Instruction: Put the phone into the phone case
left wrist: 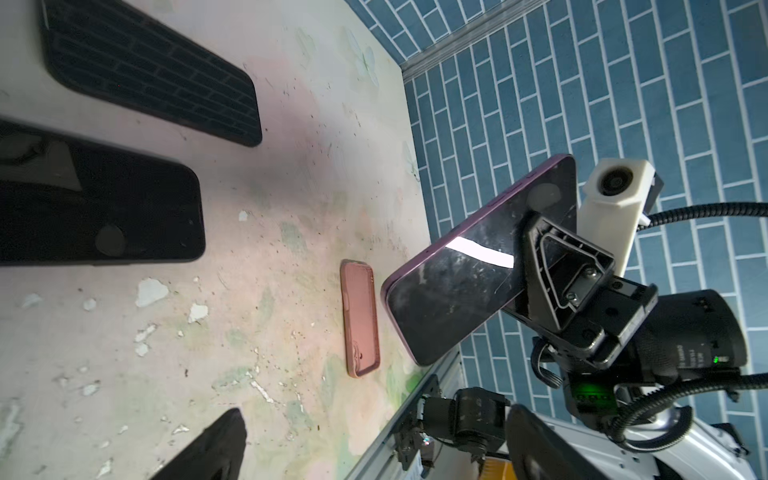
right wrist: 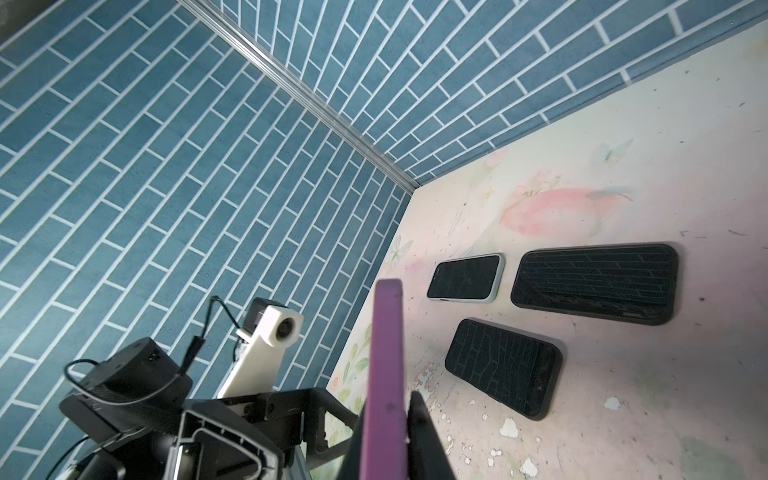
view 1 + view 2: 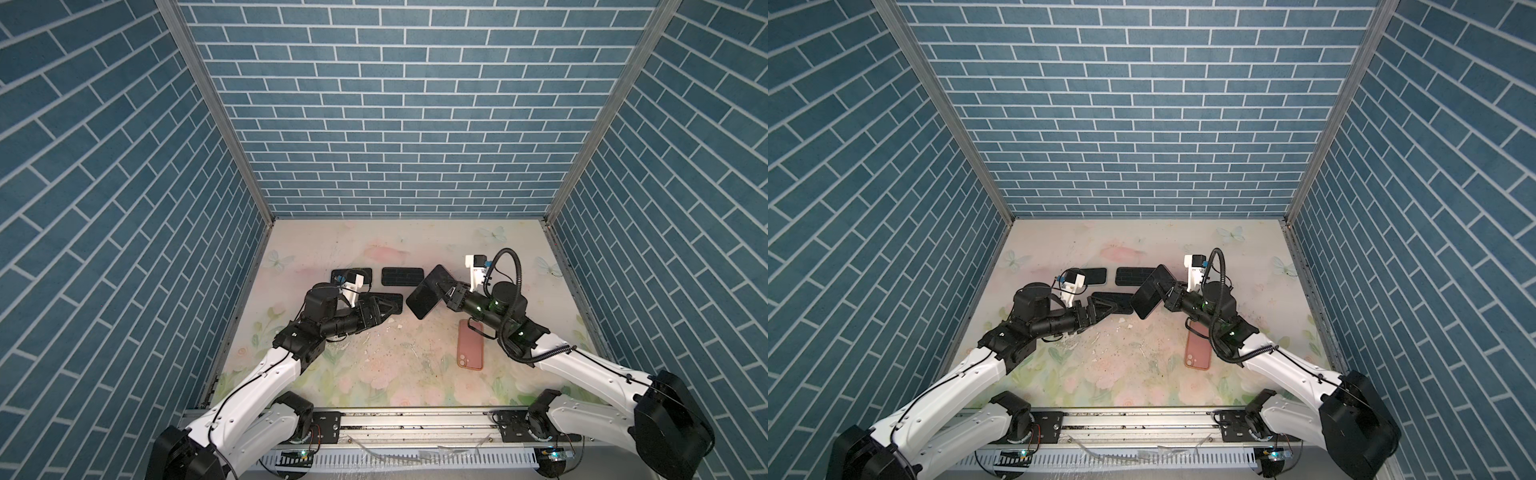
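We judge the job to be about halfway on the floral worktop (image 3: 374, 374): the phone is up off the surface, but fitting it into its case is all left to do.

The right arm (image 3: 582, 361) reaches in from the near right toward the middle, its forearm raised and its wrist turned so the load rides clear of the surface. The left arm (image 3: 266, 374) comes in from the near left, its wrist low and pointing right.

The phone (image 3: 426, 297), dark-screened with a purple edge, hangs tilted in the air near the middle and touches nothing but the pincer. Three dark handsets (image 3: 402, 276) lie flat on the far left.

The pink phone case (image 3: 471, 345) lies flat on the near right, partly under the right forearm in both top views. It sits lower than the phone and apart from it, and looks empty as far as we can tell.

The right pincer (image 3: 444, 293) is clamped on one end of the phone, a finger on each face. The left pincer (image 3: 388, 314) gapes wide and holds nothing, poised over the nearest handset.
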Controlling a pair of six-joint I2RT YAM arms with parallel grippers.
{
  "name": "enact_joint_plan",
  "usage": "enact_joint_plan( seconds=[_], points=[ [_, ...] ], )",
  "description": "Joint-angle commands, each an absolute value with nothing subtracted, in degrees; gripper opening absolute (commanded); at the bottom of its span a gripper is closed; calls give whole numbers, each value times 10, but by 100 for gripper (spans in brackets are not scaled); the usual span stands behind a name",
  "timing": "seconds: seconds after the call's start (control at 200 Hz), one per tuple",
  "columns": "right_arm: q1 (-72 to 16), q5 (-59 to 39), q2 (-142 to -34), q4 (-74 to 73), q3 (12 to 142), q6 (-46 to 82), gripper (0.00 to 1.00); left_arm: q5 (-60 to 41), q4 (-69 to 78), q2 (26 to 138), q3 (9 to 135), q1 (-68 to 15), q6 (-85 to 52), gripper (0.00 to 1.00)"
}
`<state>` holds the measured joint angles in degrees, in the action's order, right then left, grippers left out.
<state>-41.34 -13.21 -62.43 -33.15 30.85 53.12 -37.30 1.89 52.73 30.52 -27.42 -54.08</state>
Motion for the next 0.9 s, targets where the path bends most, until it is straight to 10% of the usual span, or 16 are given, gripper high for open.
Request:
enact_joint_plan(
  seconds=[0.0,0.895],
  points=[
    [-418,-110,-582,-420,302,583,0,-380,161,532,293,-301,-620,97],
    [-422,-63,-603,-582,239,686,0,-262,625,746,308,-456,-689,43]
  ],
)
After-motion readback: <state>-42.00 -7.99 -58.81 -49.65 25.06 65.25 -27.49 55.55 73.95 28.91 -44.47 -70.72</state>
